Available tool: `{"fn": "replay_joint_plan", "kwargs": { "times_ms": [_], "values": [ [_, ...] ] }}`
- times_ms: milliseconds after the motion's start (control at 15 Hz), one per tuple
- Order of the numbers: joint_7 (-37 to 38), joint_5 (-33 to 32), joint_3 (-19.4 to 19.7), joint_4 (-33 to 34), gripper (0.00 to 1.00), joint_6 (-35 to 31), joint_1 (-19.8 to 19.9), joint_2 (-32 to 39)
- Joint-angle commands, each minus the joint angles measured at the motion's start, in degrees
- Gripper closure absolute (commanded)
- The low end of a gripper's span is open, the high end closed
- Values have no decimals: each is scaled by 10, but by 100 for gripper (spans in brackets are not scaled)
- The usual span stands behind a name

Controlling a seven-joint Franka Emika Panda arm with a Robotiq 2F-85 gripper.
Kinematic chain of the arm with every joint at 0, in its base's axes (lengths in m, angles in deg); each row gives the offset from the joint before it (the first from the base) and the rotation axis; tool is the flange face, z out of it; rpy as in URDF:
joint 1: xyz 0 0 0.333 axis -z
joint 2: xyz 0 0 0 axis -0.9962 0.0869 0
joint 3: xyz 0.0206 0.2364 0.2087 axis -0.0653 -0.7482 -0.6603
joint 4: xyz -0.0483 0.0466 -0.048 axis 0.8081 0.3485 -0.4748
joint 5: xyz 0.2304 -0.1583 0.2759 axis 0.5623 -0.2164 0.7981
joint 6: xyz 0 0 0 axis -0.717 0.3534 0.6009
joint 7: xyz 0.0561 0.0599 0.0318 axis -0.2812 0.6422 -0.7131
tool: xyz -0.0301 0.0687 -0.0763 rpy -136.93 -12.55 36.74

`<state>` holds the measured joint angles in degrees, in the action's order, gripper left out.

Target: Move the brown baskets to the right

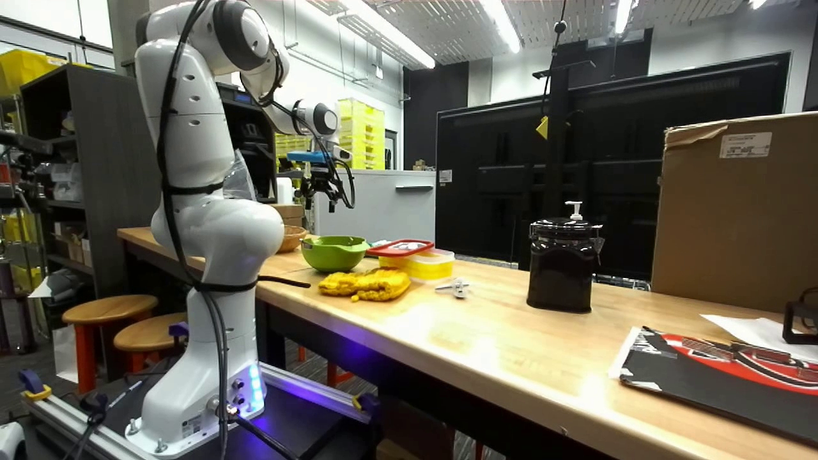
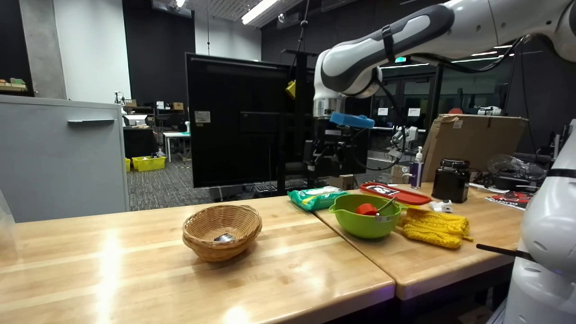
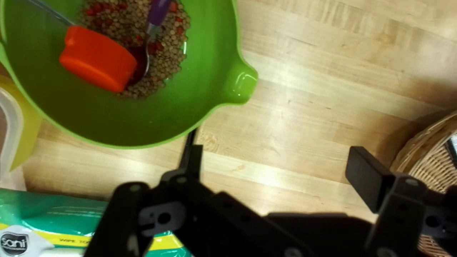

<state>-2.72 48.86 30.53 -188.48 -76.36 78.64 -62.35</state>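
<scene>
One tan wicker basket (image 2: 220, 252) is resting upright on the near tabletop (image 2: 153, 288) in an exterior view, holding a small shiny item (image 2: 224, 237) too unclear to name. Beyond it, one gripper (image 3: 275, 162) is hovering unladen, its two fingers (image 3: 367, 178) standing wide apart, tabletop showing between them. Farther, well to the basket's right, one green spouted bowl (image 2: 366, 223) is holding one orange cup (image 3: 96, 59) and one purple-handled spoon (image 3: 159, 12). Behind, one black jar (image 2: 451, 184) and one large cardboard box (image 2: 468, 139) are standing.
</scene>
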Motion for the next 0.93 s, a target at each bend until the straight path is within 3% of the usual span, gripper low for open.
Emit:
{"fn": "replay_joint_plan", "kwargs": {
  "times_ms": [0,400,867],
  "values": [
    [52,13,-24,39,0,-12,-17,44],
    [115,8,-59,87,0,-50,-49,114],
    [122,10,-72,153,0,-100,-88,218]
  ]
}}
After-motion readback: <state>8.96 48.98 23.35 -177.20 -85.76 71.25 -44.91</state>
